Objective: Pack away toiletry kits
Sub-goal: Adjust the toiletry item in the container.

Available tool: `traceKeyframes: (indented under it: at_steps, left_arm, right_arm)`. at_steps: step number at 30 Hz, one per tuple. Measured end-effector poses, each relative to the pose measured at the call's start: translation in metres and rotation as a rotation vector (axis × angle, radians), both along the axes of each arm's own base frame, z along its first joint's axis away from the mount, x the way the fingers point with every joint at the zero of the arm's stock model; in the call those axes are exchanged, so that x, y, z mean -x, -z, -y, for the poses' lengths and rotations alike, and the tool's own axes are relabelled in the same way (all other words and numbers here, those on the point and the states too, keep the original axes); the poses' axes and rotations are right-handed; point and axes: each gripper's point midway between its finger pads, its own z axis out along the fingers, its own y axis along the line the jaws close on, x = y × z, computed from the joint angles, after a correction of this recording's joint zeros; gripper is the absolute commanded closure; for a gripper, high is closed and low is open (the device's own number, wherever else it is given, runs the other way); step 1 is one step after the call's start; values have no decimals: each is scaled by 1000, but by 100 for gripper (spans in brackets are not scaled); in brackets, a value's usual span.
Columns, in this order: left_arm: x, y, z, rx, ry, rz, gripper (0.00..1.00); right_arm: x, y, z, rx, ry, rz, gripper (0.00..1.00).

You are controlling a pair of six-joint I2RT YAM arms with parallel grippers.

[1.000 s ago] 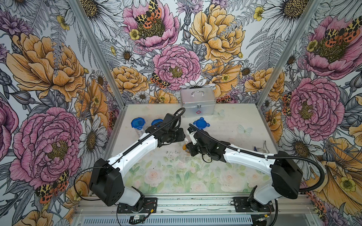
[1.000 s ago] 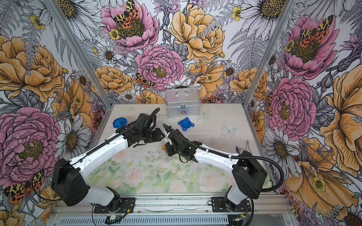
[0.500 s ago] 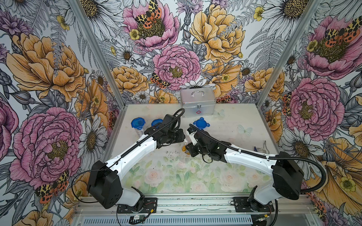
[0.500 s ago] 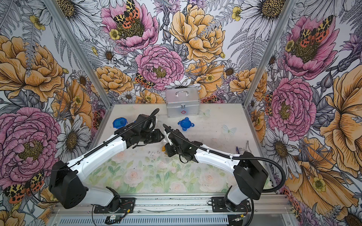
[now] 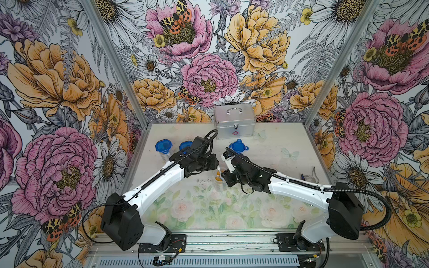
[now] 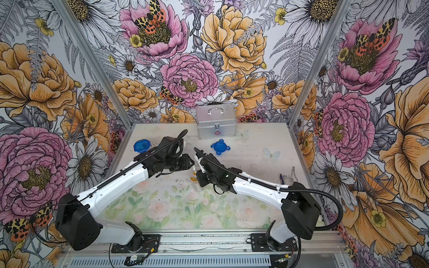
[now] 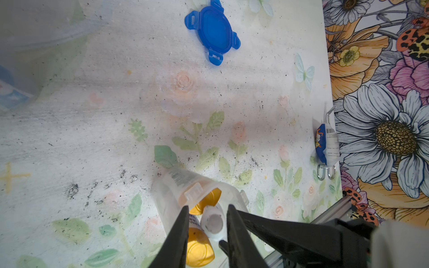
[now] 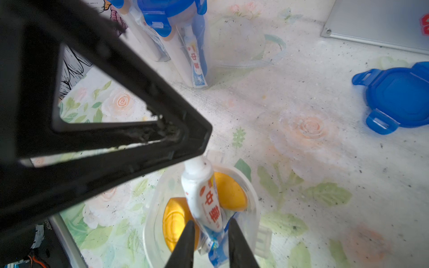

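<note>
Here left gripper (image 7: 207,207) and right gripper (image 8: 211,221), both narrow, flank a white-blue squeeze tube (image 8: 200,192); possibly pinched, I cannot tell. It is hard to see from above.

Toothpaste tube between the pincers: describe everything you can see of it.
The toothpaste tube is small, soft-looking plastic, white with red lettering and a blue crimped end, round white cap on. It hangs tilted over the mouth of the open clear cup holding two yellow-capped bottles. The right pincer grips the crimped end; the cap sits between the fingers of the left pincer, contact unclear.
</note>
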Motion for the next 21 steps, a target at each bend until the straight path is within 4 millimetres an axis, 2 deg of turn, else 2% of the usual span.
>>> traceKeyframes:
  at_steps: [11,17,19,21]
  left_arm:
    - [5,0,5,19,20,-13,73]
    - [11,-5,3,36,14,-9,74]
    - [13,-11,1,44,15,2,83]
    - [17,-18,0,53,18,14,90]
  right_arm:
    - [-7,0,8,19,32,3,76]
    - [-11,-1,11,14,53,-3,69]
    - [-13,-2,14,14,64,-7,68]
    - [-12,-7,17,11,74,-9,58]
